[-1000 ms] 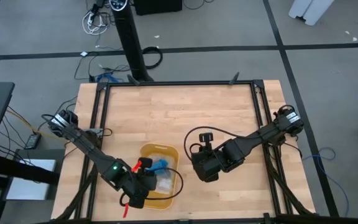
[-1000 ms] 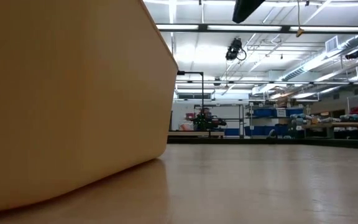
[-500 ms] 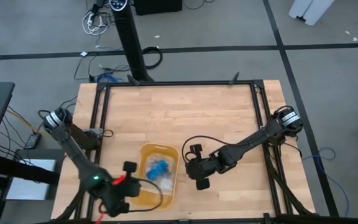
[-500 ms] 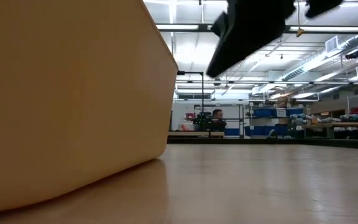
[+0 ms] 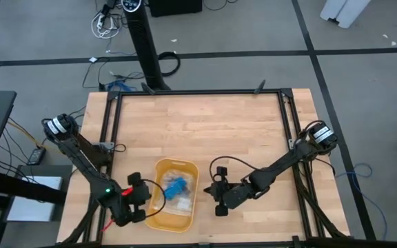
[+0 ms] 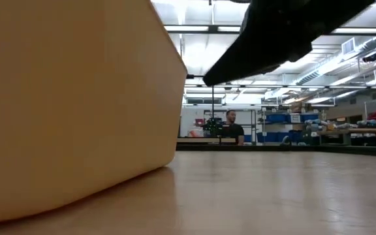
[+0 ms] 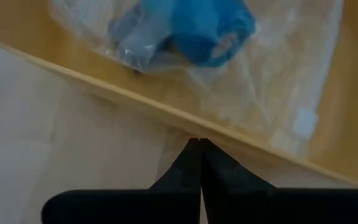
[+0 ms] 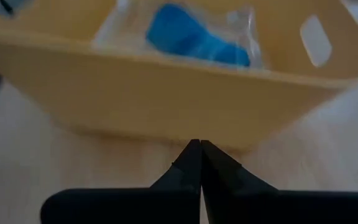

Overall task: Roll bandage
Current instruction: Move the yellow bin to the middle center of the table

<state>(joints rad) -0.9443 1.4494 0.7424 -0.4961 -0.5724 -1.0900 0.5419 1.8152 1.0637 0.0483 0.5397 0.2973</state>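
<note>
The bandage (image 5: pixel 176 186) is lying inside a yellow bin (image 5: pixel 161 213) at the table's (image 5: pixel 205 131) near edge, on a clear bag (image 5: pixel 183 202). The left gripper (image 5: pixel 143 202) is sitting just left of the bin, jaws clenched on nothing. The right gripper (image 5: pixel 217 200) is sitting just right of it, also clenched and empty. The bandage is lying between them, touching neither.

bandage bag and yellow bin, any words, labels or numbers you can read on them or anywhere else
None can be read.
The bandage, clear plastic bag and yellow bin show no print.
A small white patch on the bag is too blurred to tell.
Signs in the room behind are too small.
</note>
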